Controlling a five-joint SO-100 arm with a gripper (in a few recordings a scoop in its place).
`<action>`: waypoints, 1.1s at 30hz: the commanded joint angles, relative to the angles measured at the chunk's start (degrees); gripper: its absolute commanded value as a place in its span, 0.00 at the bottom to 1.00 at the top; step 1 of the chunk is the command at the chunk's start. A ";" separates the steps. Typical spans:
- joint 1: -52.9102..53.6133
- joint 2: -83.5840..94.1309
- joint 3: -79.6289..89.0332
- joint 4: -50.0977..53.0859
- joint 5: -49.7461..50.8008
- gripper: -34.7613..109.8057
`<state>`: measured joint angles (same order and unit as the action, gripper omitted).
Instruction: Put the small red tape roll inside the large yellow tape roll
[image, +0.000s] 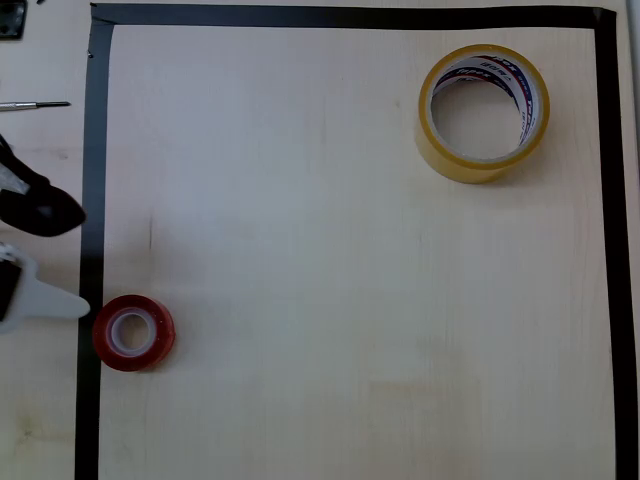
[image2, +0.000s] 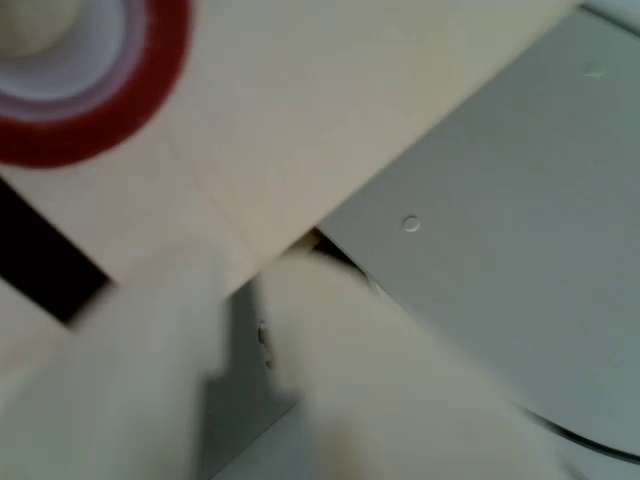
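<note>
The small red tape roll (image: 133, 332) lies flat at the left side of the table, just inside the black border. In the wrist view the red roll (image2: 90, 120) sits at the top left, cut off by the frame edge. The large yellow tape roll (image: 483, 112) rests at the far right, its printed white core visible. My gripper (image: 84, 260) is at the left edge, above and left of the red roll. It is open, one black and one white finger spread apart with nothing between them. Blurred white gripper parts fill the bottom of the wrist view.
A black tape border (image: 93, 180) frames the pale wooden table (image: 330, 280). A thin metal tool (image: 35, 104) lies outside the border at the upper left. A grey surface (image2: 520, 220) lies beyond the table edge in the wrist view.
</note>
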<state>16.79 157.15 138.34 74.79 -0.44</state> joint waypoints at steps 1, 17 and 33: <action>0.79 -3.69 -3.69 -1.93 -0.62 0.24; 9.76 -29.53 -12.22 -5.89 -1.14 0.24; 7.47 -37.27 -10.02 -13.54 -0.70 0.25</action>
<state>23.99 119.62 130.34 63.02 -0.44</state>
